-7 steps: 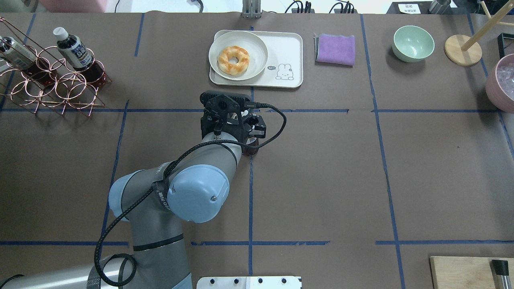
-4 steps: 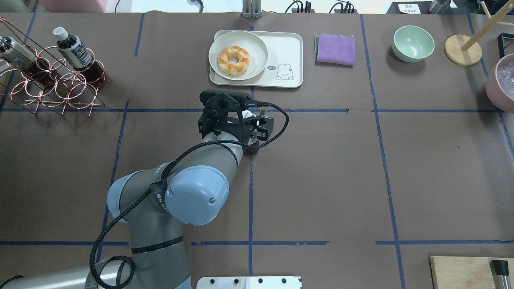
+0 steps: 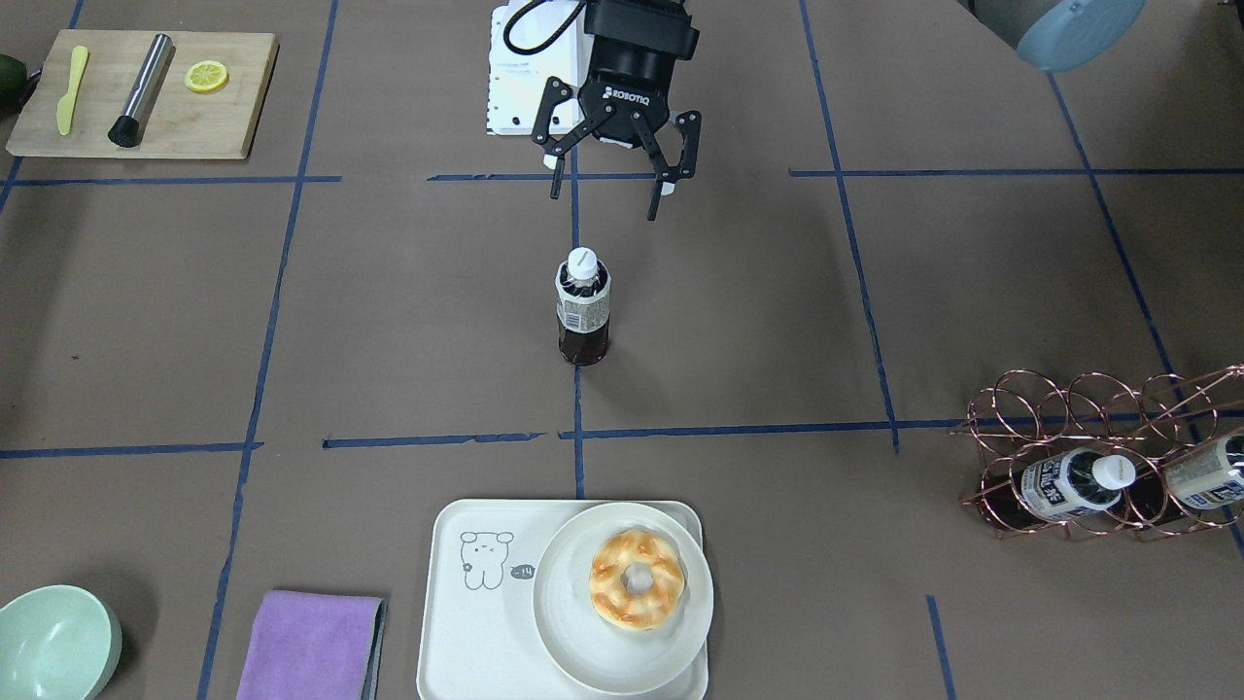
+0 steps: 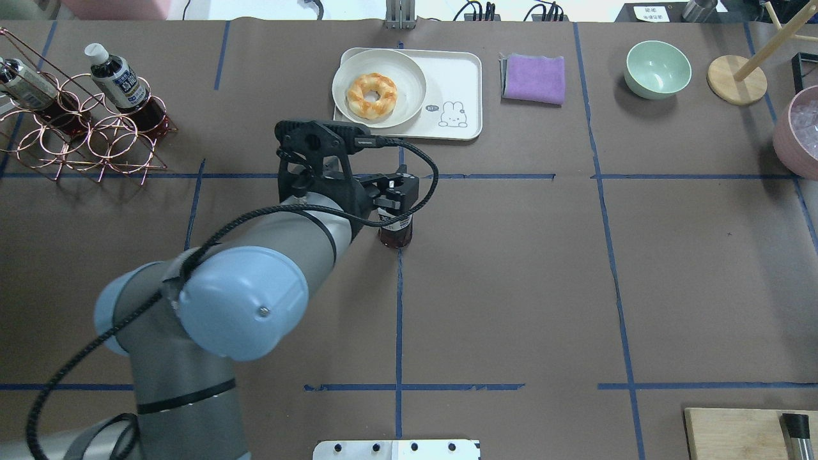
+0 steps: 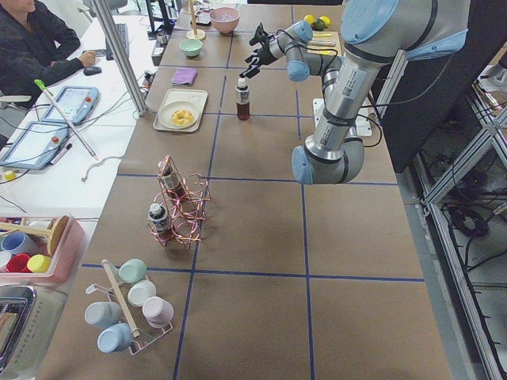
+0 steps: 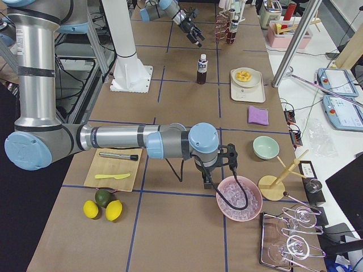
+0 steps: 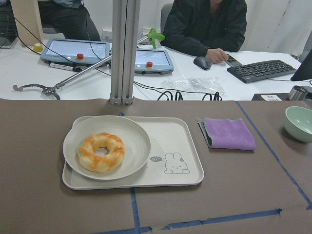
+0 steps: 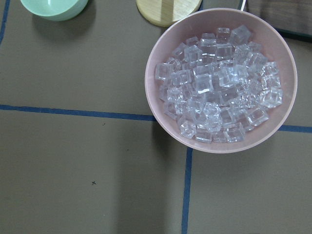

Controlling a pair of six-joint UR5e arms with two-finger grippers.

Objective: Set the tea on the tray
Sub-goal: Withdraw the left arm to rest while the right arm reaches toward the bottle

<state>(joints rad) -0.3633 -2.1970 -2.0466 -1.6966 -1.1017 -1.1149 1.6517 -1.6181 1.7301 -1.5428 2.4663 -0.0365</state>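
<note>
A tea bottle [image 3: 583, 306] stands upright on the brown table, on the blue centre line, apart from the tray; its base also shows in the overhead view [image 4: 396, 236]. My left gripper [image 3: 604, 199] is open and empty, raised above and behind the bottle toward the robot's base. In the overhead view the gripper [image 4: 396, 193] overlaps the bottle's top. The cream tray [image 3: 466, 632] with the line-drawn animal holds a round plate with a donut [image 4: 371, 96]; the tray's right part [image 4: 457, 76] is bare. My right gripper [image 6: 218, 170] hangs by the pink ice bowl; it is open and empty.
Two more tea bottles [image 4: 118, 80] lie in a copper wire rack [image 4: 83, 134] at the far left. A purple cloth [image 4: 533, 78] and a green bowl [image 4: 658, 69] sit right of the tray. A pink bowl of ice [image 8: 222, 80] and a wooden board [image 3: 146, 92] are on the right side.
My left gripper opened and let go of the bottle, which now stands alone on the table. The gripper rose and drew back.
</note>
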